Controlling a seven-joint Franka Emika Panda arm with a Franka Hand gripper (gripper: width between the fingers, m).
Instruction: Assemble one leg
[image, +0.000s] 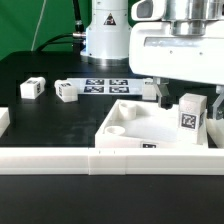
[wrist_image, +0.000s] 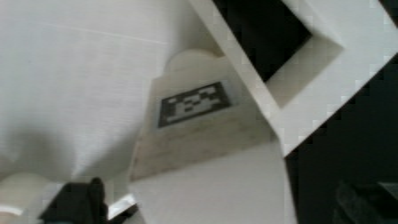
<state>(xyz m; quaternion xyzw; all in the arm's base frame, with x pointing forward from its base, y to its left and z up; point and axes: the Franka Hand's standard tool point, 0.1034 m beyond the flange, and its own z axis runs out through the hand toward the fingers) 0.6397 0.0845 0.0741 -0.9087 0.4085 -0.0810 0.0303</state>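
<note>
A leg (image: 192, 116), a small white block with a square tag, stands upright on the right near corner of the large white tray part (image: 128, 122). My gripper (image: 190, 100) is straight above it, with one finger on each side. The fingers look spread, with a gap to the leg on both sides. In the wrist view the leg (wrist_image: 199, 120) fills the middle between the dark fingers (wrist_image: 82, 202), over the tray's white floor (wrist_image: 71, 80); my gripper (wrist_image: 214, 208) is open round it. Two more legs (image: 33, 88) (image: 66, 91) lie on the black table at the exterior view's left.
The marker board (image: 105, 85) lies behind the tray, in front of the robot base (image: 105, 30). Long white border rails (image: 100, 160) run along the front. Another white part (image: 3, 120) sits at the left edge.
</note>
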